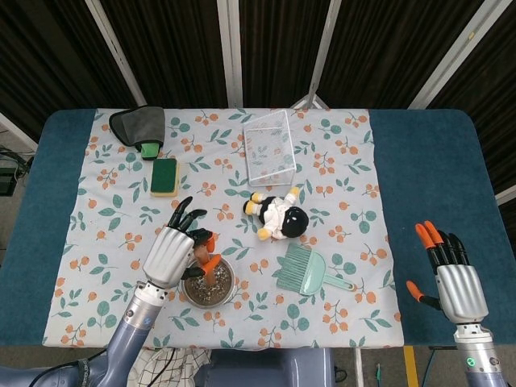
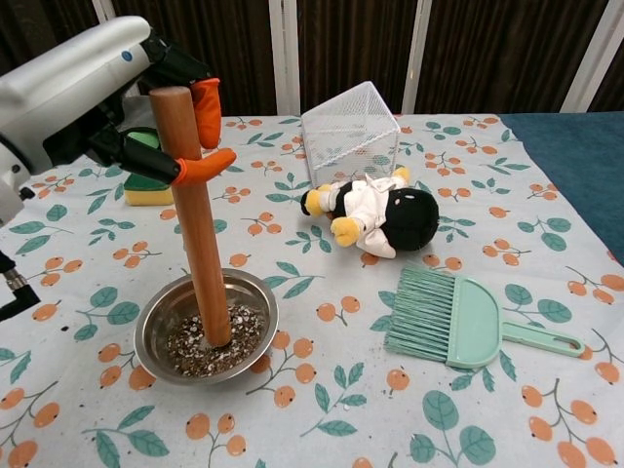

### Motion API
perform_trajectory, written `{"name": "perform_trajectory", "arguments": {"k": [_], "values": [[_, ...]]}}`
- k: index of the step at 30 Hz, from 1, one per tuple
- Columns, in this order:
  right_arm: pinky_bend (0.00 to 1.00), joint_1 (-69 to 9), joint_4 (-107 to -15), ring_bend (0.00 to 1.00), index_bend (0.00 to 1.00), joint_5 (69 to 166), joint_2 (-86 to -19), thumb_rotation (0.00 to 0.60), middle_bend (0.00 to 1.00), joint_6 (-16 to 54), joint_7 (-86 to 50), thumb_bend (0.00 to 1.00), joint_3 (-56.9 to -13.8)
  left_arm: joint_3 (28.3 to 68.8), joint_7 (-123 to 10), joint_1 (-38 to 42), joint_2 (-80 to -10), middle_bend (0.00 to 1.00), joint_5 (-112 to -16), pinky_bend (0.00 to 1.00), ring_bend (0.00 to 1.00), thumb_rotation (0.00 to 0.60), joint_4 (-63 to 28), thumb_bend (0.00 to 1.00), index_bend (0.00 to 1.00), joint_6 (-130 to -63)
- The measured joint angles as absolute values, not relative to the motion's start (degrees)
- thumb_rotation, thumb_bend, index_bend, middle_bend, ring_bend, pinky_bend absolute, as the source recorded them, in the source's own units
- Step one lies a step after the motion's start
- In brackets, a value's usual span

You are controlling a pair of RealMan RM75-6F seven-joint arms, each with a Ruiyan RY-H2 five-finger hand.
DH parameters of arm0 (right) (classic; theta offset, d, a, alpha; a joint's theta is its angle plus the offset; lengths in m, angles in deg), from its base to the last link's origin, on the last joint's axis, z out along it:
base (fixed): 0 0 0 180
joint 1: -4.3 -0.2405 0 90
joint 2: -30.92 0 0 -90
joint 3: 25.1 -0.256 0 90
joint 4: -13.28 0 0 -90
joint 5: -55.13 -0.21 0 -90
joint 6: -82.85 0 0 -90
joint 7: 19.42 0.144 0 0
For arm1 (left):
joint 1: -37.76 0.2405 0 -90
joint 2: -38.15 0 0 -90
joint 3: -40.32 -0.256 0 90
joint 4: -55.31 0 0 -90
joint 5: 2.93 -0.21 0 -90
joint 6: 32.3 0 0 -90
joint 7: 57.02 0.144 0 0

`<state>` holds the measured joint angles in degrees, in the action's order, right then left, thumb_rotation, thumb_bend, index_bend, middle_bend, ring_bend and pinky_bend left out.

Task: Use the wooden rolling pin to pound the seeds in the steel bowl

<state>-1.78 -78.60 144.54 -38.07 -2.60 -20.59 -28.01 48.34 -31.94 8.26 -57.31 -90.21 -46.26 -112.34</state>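
Observation:
The steel bowl [image 2: 205, 327] [image 1: 209, 284] of crushed seeds sits on the patterned cloth at front left. A wooden rolling pin [image 2: 193, 219] stands nearly upright in it, its lower end pressed into the seeds near the bowl's middle. My left hand [image 2: 93, 97] [image 1: 179, 251] grips the pin near its top, orange fingertips [image 2: 203, 164] wrapped around it. In the head view the hand covers most of the pin. My right hand [image 1: 451, 274] hovers off the cloth at the table's right front, fingers spread and holding nothing.
A mint dustpan brush [image 2: 463, 320] lies right of the bowl. A plush penguin [image 2: 375, 216] and a white wire basket [image 2: 351, 132] sit behind it. A green-yellow sponge [image 1: 164, 176] and a dark cloth [image 1: 137, 123] lie at the back left.

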Motion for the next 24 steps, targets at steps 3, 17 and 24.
{"name": "perform_trajectory", "arguments": {"k": [3,17,24], "values": [[0.0,-1.8,-78.6,0.0,0.0,144.6,-38.1,0.6,0.0,-2.6,-20.6,0.27,-27.9,47.7,-32.8,8.6,-57.5,0.75,-91.0,0.05,0.22,0.6,-45.6,0.88,0.63,-112.5],[0.0,-1.8,-78.6,0.0,0.0,144.5,-38.1,0.6,0.0,-2.6,-20.7,0.27,-28.0,46.8,-34.1,9.5,-57.2,0.75,-92.4,0.05,0.22,0.6,-44.6,0.88,0.63,-112.3],[0.0,-1.8,-78.6,0.0,0.0,144.5,-38.1,0.6,0.0,-2.6,-20.6,0.27,-28.1,46.7,-34.6,9.9,-57.4,0.75,-92.5,0.05,0.22,0.6,-44.3,0.88,0.63,-112.2]]}}
